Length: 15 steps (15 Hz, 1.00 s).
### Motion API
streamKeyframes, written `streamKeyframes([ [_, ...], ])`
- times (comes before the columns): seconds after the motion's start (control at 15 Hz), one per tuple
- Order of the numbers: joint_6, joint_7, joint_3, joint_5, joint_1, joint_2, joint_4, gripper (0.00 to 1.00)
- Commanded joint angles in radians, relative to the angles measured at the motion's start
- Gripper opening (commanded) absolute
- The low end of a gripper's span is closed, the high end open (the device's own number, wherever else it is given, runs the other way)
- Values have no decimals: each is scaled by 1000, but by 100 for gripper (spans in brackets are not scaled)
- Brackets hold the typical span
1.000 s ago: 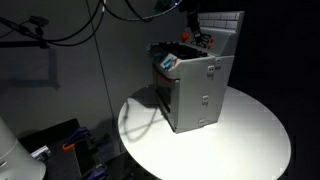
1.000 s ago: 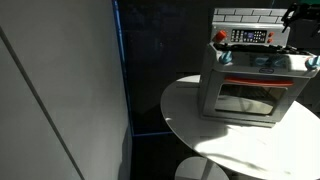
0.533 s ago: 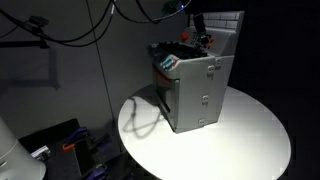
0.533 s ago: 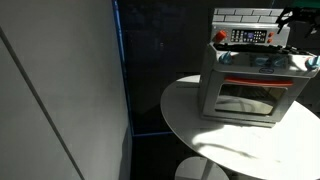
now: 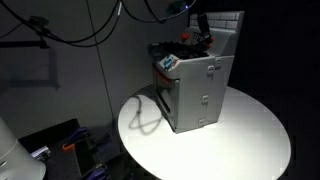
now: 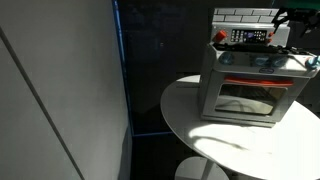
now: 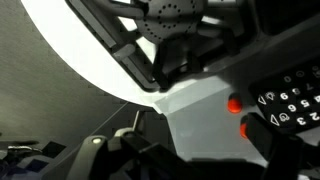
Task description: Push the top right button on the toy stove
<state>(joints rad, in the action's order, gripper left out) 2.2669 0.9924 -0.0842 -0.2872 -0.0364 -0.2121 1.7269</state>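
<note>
The grey toy stove (image 5: 197,88) stands on the round white table in both exterior views, with its tiled back panel (image 6: 240,14) upright. My gripper (image 5: 200,24) hovers over the cooktop close to the back panel; it also shows at the stove's top corner (image 6: 288,17). In the wrist view I see the stove's pale panel (image 7: 195,115), two red buttons (image 7: 233,103) and a black keypad (image 7: 292,100). A dark finger partly covers the lower red button. The gripper (image 7: 198,135) looks open and holds nothing.
The round white table (image 5: 250,135) carries only the stove, with bare surface in front of it (image 6: 230,135). Cables hang at the back (image 5: 70,30). A dark blue wall panel (image 6: 122,70) stands beside the table. Clamps lie on the robot's black stand.
The gripper has shifted slightly over the stove top towards the back panel. The arm's shadow on the table has moved a little. The stove has not moved.
</note>
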Motion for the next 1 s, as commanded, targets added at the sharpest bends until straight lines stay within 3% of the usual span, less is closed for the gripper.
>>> streamKeyframes([
  [0.0,-44,25,-22,-8,23,-39,-69,100],
  [0.93,-58,27,-41,-2,37,-88,-125,100],
])
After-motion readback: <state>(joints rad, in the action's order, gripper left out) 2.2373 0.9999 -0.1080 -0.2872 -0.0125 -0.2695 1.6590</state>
